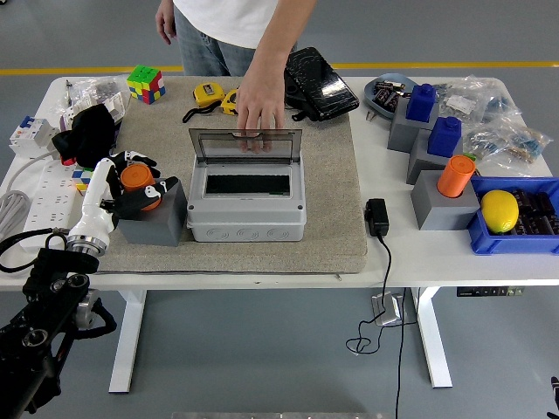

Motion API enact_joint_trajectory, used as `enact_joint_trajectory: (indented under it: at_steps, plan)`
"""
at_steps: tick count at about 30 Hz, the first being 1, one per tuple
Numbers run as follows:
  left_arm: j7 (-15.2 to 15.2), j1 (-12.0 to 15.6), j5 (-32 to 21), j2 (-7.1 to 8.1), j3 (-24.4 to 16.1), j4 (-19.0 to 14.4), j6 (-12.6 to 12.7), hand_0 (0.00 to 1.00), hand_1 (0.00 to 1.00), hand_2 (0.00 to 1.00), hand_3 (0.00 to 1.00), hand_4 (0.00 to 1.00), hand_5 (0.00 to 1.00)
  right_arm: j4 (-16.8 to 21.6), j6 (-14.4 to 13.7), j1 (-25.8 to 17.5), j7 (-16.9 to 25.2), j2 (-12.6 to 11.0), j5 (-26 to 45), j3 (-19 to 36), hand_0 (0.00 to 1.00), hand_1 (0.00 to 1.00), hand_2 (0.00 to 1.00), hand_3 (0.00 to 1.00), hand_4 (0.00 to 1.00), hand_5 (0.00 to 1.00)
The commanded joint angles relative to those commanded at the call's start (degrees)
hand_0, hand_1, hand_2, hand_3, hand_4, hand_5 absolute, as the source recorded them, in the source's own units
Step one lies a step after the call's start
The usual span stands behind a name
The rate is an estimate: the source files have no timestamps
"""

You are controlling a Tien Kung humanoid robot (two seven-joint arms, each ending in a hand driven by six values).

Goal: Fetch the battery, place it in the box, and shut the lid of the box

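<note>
Your battery (136, 177), the orange cylinder, sits upright in the grey stand (155, 216) at the left end of the tan mat (336, 201). The left hand (131, 182) is wrapped around it, black fingertips curled against its sides; from this height you can't quite tell whether every finger is in firm contact. The stand sits just beside the grey box (247, 208), whose clear lid (245, 146) stands raised at the back edge, leaving the dark slot open. A person's hand (258, 112) reaches down from the far side, its fingers touching the lid's top edge. On your right, well apart, another orange cylinder (455, 175) stands on a grey block, with a lemon (500, 210) in the blue tray (489, 240).
</note>
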Motion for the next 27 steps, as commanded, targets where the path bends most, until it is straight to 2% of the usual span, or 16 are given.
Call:
enact_joint_trajectory:
  at_steps: [5,6,14,27]
  plan:
    - [-0.16,-0.07,0.09,-0.19,0.08,0.12,0.85,0.154,0.237,0.260,0.218,0.998,0.094,0.00,0.03,-0.01,-0.04,0.00,-0.19,0.22,0.833,0.808,0.771,0.793,0.998,0.998]
    - [-0.19,-0.04,0.13,-0.24,0.13,0.15,1.08,0.115,0.168,0.193,0.160,0.998,0.095,0.00,0.03,-0.02,-0.03,-0.02,-0.20,0.27,0.834,0.808,0.771,0.793,0.998,0.998]
    - [-0.36,-0.03,0.90,-0.42,0.38,-0.04,3.44,0.100,0.144,0.172,0.143,0.998,0.110,0.00,-0.02,0.02,0.09,-0.04,-0.17,0.39,0.834,0.808,0.771,0.793,0.998,0.998]
    - [-0.90,-0.66,0.59,-0.46,0.42,-0.66,5.27,0.089,0.127,0.157,0.126,0.998,0.125,0.00,-0.01,0.08,0.13,-0.07,-0.15,0.35,0.834,0.808,0.771,0.793,0.998,0.998]
